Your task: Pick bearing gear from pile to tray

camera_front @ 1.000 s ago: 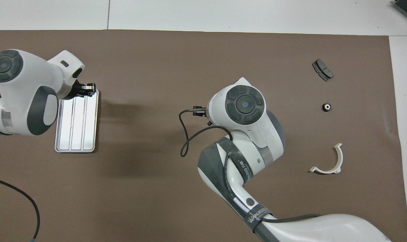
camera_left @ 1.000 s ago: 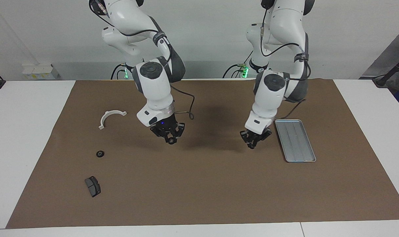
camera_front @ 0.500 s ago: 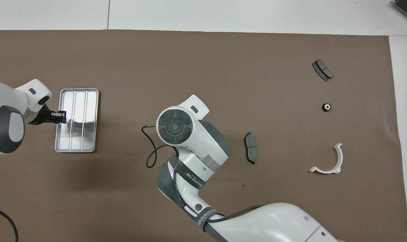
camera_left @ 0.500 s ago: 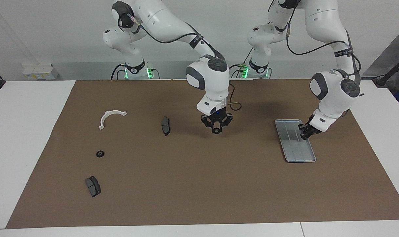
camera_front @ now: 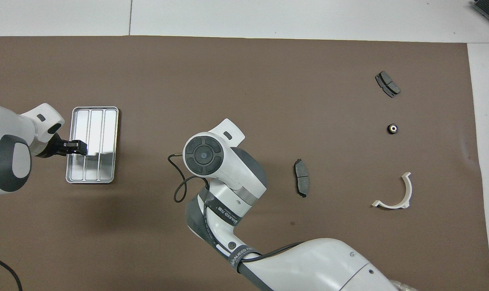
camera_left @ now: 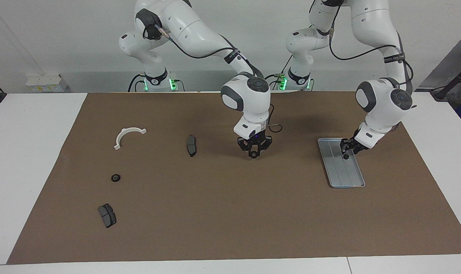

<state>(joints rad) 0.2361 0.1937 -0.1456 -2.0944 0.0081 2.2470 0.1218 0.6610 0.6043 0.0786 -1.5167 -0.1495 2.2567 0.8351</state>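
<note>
While the left gripper (camera_left: pixel 346 151) hangs over the tray (camera_left: pixel 352 182) rim, fingers parted, a gear (camera_left: pixel 346 156) lies beneath; right gripper (camera_left: pixel 255 153), grip unreadable, hovers mid-mat (camera_left: pixel 230 213).

Open brown mat (camera_left: pixel 230 213) with few scattered obstacles.
The left gripper (camera_left: pixel 346 149) hangs over the flat silver metal tray (camera_left: pixel 348 179), crowding it. The right gripper (camera_left: pixel 254 149) hangs above mid-mat. A dark grey brake pad (camera_left: pixel 191 145) lies beside it; a white curved half-ring (camera_left: pixel 126 135) lies well apart.
</note>
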